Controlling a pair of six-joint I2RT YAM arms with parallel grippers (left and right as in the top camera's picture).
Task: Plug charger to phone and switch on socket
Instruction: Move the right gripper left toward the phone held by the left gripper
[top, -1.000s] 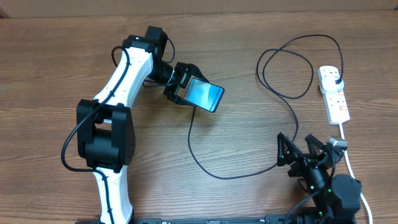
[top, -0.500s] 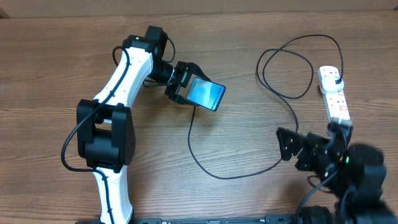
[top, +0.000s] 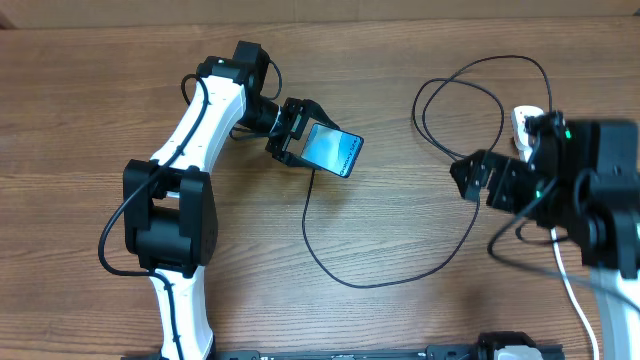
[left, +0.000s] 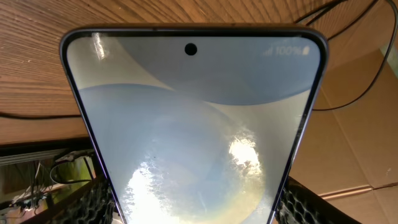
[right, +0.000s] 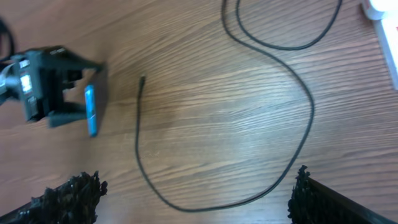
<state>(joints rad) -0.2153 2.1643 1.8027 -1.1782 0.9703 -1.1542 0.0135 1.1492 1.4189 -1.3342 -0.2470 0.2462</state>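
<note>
Charger (top: 372, 286) is the long thin black cable that loops across the wooden table (top: 90, 90). Its small tip (right: 142, 78) lies loose on the wood, near the phone but apart from it, so it is not yet plugged in.

The change is on the right side. One second ago the right arm (top: 600, 200) was low at the near edge of the table. Now it has swung up over the far right part, where it hides most of the socket (top: 521, 119); only one white end shows. The right gripper (top: 478, 180) has its jaws wide apart and carries nothing. Its camera looks toward the tip and the phone, so I judge it is preparing to fetch the tip, and the switch comes later.

The left arm (top: 200, 120) has not moved. The left gripper (top: 298, 138) is clamped on the sides of the phone (top: 333, 152) and holds it tilted over the middle of the table.

I can read "100%" in the upper corner of the light blue screen.
</note>
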